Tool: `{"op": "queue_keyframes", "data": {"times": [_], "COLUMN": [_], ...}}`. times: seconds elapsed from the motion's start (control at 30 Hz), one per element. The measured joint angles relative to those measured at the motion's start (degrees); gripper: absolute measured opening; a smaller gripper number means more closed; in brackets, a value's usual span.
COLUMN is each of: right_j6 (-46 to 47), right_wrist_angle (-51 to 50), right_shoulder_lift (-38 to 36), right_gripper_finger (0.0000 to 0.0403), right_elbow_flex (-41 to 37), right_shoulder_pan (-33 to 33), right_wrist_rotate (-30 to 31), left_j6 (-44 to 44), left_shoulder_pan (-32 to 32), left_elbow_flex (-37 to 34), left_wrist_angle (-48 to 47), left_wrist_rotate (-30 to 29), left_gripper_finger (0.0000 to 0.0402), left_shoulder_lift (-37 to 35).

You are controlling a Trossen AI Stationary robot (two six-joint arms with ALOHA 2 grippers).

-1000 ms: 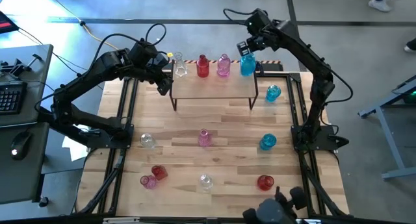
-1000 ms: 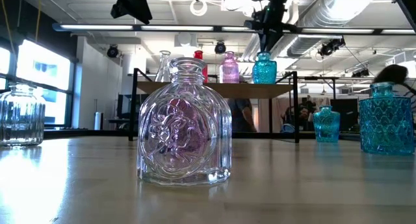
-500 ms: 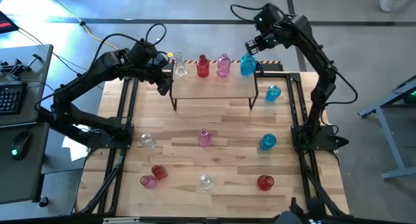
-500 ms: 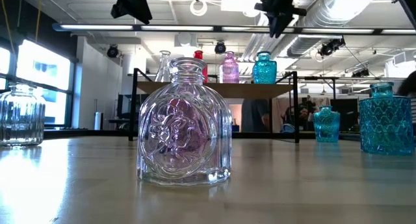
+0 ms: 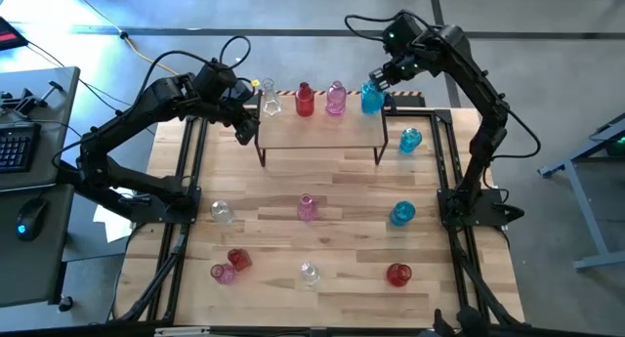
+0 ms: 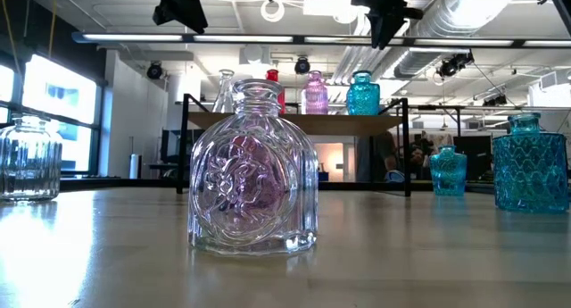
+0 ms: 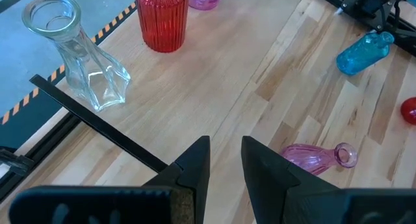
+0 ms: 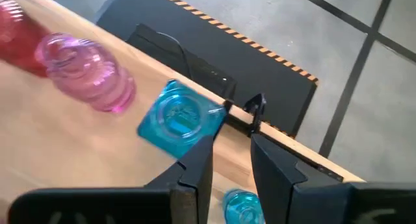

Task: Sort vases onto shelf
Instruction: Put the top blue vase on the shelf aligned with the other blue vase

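Observation:
The light-wood shelf (image 5: pixel 322 132) stands at the table's far side on black legs. A clear vase (image 5: pixel 270 105), a red vase (image 5: pixel 305 101), a pink vase (image 5: pixel 336 100) and a blue vase (image 5: pixel 371 99) stand in a row on their bases along the shelf's far edge. My right gripper (image 5: pixel 375 75) hangs above the blue vase (image 8: pixel 182 117), its fingers a little apart with nothing between them. My left gripper (image 5: pixel 246 117) hovers over the shelf's left end near the clear vase (image 7: pixel 78 55), also slightly open and holding nothing.
Several more vases are scattered on the slatted tabletop: a blue one (image 5: pixel 409 140) right of the shelf, clear (image 5: pixel 222 212), pink (image 5: pixel 307 208) and blue (image 5: pixel 402 214) in the middle, and red (image 5: pixel 238 260), pink (image 5: pixel 223 273), clear (image 5: pixel 309 273) and red (image 5: pixel 397 274) near the front.
My right gripper has risen from just over the blue vase's mouth and drifted a little toward the table's right edge. The blue vase stays upright on the shelf.

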Motion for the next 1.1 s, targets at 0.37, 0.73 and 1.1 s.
{"op": "queue_keyframes", "data": {"times": [0.37,0.73,1.1], "right_j6": [3.9,5.4,7.3], "right_wrist_angle": [0.0,0.1,2.6], "right_shoulder_lift": [-2.9,-13.6,-33.3], "right_gripper_finger": [0.016,0.0165,0.0165], "right_elbow_flex": [0.0,-6.9,-34.2], "right_shoulder_pan": [2.2,-1.4,-1.3], "right_wrist_rotate": [-0.3,-0.8,-0.9], "left_j6": [1.3,2.0,-1.0], "left_shoulder_pan": [0.0,0.0,0.0], "left_elbow_flex": [0.0,0.0,0.0], "left_wrist_angle": [-2.1,-3.7,-3.3], "left_wrist_rotate": [0.0,0.0,0.0], "left_gripper_finger": [0.0081,0.0081,0.0081], "left_shoulder_lift": [0.0,0.0,0.0]}}
